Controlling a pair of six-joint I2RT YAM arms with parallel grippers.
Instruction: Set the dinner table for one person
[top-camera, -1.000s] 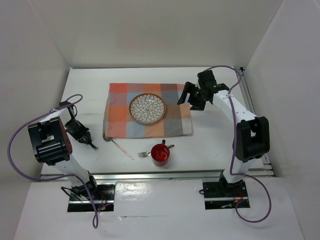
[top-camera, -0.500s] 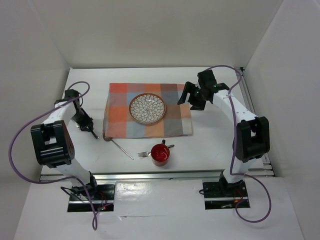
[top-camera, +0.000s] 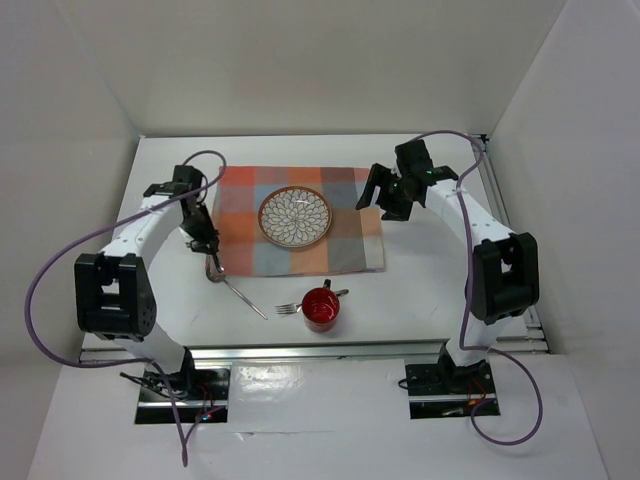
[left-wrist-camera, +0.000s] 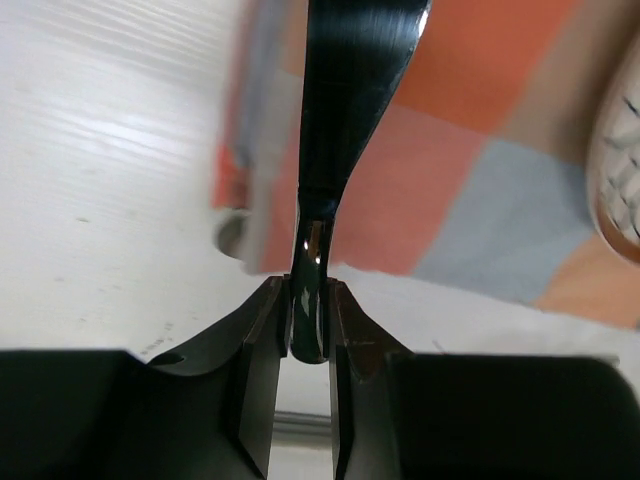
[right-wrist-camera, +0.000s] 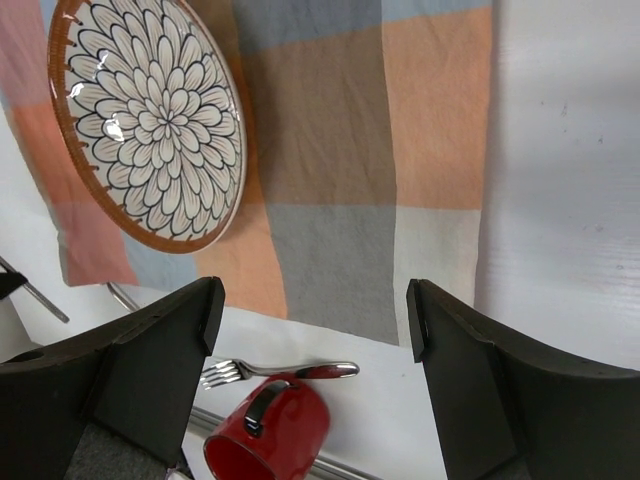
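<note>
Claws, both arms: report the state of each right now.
Left claw: shut on a dark, shiny utensil, gripped by its thin end.
Right claw: open, holding nothing.

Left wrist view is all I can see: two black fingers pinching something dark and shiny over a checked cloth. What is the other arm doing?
Observer: The right gripper hangs open above the right edge of the checked cloth, holding nothing.
Operator: Is there more tableware besides my dark utensil?
Observer: A flower-patterned plate sits mid-cloth; you see only its rim.
Operator: Anything off the cloth?
Observer: A red mug is on the bare dinner table near the arms, with a fork beside it.
</note>
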